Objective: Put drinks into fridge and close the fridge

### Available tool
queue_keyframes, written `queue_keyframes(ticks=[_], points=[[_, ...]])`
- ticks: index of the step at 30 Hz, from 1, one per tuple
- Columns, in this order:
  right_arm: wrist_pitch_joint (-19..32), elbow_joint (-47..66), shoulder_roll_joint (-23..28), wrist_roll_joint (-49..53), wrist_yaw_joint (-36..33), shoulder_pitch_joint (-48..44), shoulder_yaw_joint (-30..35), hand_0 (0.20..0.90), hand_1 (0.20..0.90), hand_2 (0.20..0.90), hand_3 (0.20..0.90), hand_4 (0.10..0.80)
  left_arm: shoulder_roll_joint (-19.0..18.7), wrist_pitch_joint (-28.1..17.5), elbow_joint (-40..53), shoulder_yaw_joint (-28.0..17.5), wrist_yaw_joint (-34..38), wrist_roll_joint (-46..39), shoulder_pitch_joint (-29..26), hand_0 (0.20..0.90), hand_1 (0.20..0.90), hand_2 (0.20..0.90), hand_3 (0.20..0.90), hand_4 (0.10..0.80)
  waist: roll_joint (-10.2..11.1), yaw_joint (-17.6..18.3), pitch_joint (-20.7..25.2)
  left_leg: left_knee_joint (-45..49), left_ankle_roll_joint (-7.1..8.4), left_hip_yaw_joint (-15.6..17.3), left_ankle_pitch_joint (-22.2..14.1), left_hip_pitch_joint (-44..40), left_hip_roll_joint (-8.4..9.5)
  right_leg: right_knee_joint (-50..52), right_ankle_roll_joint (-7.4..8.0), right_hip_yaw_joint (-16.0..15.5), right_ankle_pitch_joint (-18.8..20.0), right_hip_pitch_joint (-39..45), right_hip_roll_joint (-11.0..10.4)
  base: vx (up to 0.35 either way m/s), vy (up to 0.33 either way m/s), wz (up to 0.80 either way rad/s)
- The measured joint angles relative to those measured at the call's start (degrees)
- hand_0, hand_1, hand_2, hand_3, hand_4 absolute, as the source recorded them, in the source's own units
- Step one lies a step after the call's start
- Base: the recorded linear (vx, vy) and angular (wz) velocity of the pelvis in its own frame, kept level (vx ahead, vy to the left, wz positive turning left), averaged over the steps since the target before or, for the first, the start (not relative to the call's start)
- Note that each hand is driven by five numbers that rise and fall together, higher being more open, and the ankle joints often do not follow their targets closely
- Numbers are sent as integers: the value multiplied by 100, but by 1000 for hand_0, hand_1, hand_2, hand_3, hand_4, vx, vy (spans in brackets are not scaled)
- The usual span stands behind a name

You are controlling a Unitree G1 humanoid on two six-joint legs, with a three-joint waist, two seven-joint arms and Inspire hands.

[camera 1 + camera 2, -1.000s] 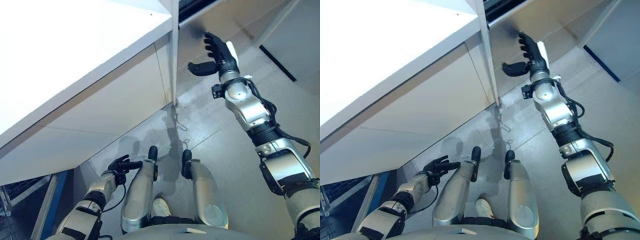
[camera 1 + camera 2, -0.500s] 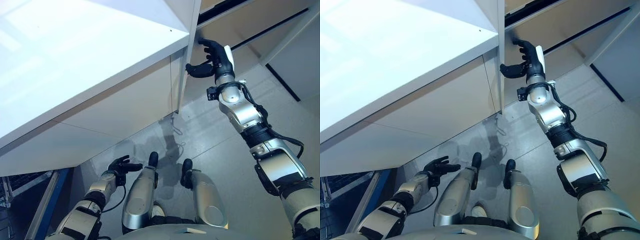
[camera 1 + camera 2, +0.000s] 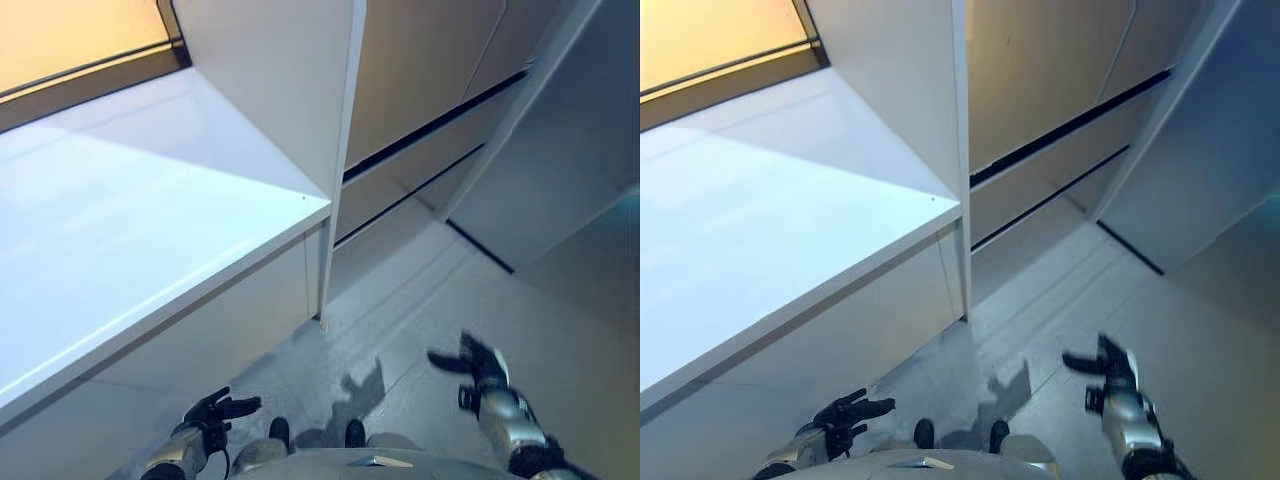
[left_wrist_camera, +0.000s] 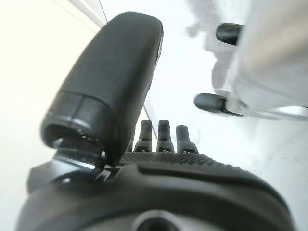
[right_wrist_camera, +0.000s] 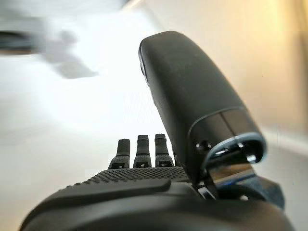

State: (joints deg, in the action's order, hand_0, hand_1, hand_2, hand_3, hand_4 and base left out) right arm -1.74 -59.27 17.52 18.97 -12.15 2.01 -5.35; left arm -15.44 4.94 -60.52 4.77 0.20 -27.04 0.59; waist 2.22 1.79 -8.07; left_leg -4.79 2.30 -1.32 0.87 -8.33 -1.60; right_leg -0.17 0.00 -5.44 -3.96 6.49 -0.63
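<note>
Hands low over pale, smooth floor point(image 3: 420, 300).
Right hand point(image 3: 478, 362) and left hand point(image 3: 212, 410) both spread wide, empty; glossy white counter point(image 3: 120, 230) above left hand.

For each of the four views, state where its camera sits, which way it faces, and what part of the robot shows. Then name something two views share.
Left eye view: on the head, looking down at the white counter, fridge front and floor; both hands low.
Right eye view: beside it, same scene.
Left wrist view: on the left wrist, along the open left hand toward the floor.
Right wrist view: on the right wrist, along the open right hand.
Shared: both eye views show the counter.
</note>
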Motion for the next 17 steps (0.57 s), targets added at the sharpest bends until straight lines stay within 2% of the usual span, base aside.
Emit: queue_keyframes(ticks=[3,7,12,17], points=[[34,-655,-184,-517,478,246,-26,900,900,900,900,800,29,-291,-287,2,-121,23,17,900,900,900,900,800,-44,12,115,-1,-2,31,2,-15,-10,-90,-6,14,58,40,11,-22,18,-4],[-66,-1102,-342,-614,1077,392,-62,900,900,900,900,800,94,-564,-639,9,-280,134,117,900,900,900,900,800,-160,39,219,2,-1,72,-2,-59,-27,-100,-19,42,69,71,33,-8,9,-3],[-114,-1267,-294,-714,1236,391,-44,900,900,900,900,800,173,-762,-859,114,-430,129,330,900,900,900,900,800,-257,19,355,36,-4,127,-4,-2,-24,-74,-27,97,91,-27,45,-33,12,-5],[-186,-1265,-300,-607,1262,386,-1,900,900,900,900,800,237,-772,-859,129,-454,116,404,900,900,900,900,800,-241,12,340,38,-4,181,-3,2,-27,-75,-35,162,111,-55,52,-4,21,-6]])
